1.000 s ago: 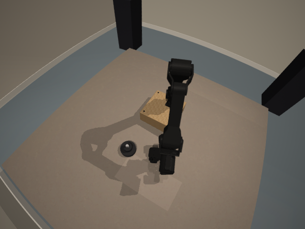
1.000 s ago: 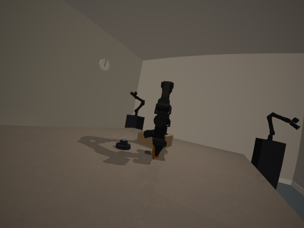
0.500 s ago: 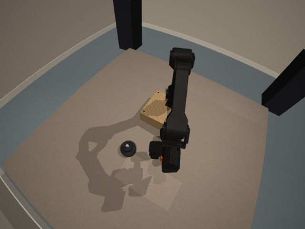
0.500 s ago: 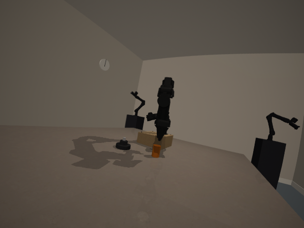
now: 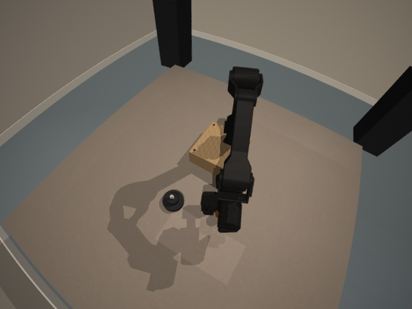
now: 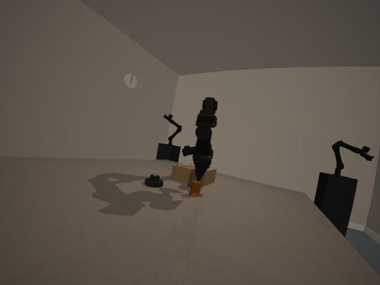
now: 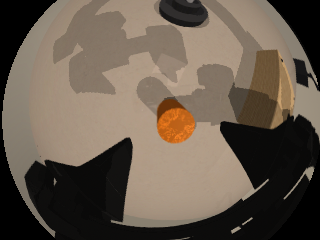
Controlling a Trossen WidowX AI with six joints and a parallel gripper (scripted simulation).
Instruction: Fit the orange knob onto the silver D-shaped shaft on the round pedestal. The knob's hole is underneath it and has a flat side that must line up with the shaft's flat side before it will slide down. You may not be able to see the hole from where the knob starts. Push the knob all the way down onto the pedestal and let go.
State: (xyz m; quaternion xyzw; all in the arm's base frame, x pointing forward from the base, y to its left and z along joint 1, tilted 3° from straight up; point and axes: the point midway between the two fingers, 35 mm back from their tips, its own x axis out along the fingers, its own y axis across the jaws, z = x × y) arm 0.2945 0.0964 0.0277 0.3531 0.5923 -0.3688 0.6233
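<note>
knob (image 5: 217, 214) (image 6: 195, 188) (image 7: 175, 125), orange and cylindrical, stands upright on the table (image 5: 292, 212) (image 6: 184, 245) (image 7: 165, 190), off the shaft and well apart from the round pedestal (image 5: 172, 201) (image 6: 154, 181) (image 7: 183, 12). the tool (image 6: 199, 180) (image 7: 178, 135) has its fingers wide apart with nothing clamped between them, its tips above the knob in the exterior view. the silver shaft (image 5: 171, 196) (image 6: 155, 173) (image 7: 190, 1) sticks up bare from the pedestal; its flat side is too small to make out. a stretch of table lies between knob and pedestal, crossed by the arm's shadow. the wooden block (image 5: 208, 146) (image 6: 184, 174) (image 7: 265, 92) sits behind both in the exterior view, its near edges apart from the pedestal. the knob stands well in from the table's edges, and its hole is hidden
</note>
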